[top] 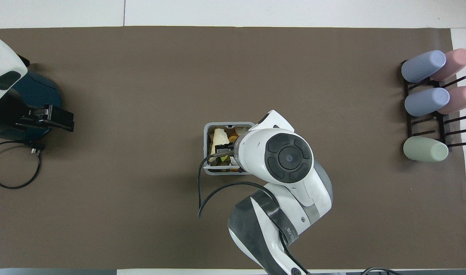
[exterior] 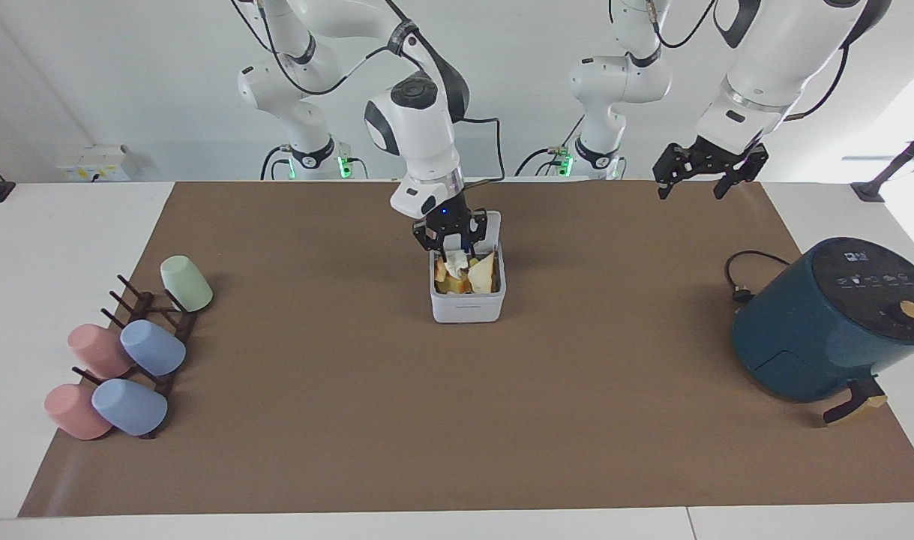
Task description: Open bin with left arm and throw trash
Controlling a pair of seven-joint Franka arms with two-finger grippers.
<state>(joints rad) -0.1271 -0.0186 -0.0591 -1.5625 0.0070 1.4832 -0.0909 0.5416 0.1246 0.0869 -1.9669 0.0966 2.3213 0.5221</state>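
The white-grey bin (exterior: 468, 307) stands mid-mat with its lid (exterior: 491, 225) swung up on the side nearer the robots. Inside lie a cream wedge (exterior: 484, 274), a white paper wad (exterior: 455, 262) and a yellowish lump (exterior: 443, 285). My right gripper (exterior: 451, 247), lit blue, hangs open just over the bin's mouth, directly above the paper wad. In the overhead view the bin (top: 206, 147) and the wedge (top: 218, 136) show, and the right wrist hides most of the gripper. My left gripper (exterior: 691, 184) waits open, high over the mat edge at the left arm's end; it also shows in the overhead view (top: 45, 120).
A teal air fryer (exterior: 824, 322) with a black cord (exterior: 740, 279) stands at the left arm's end. A dark rack (exterior: 164, 337) with several pastel cups lies at the right arm's end (top: 427, 122).
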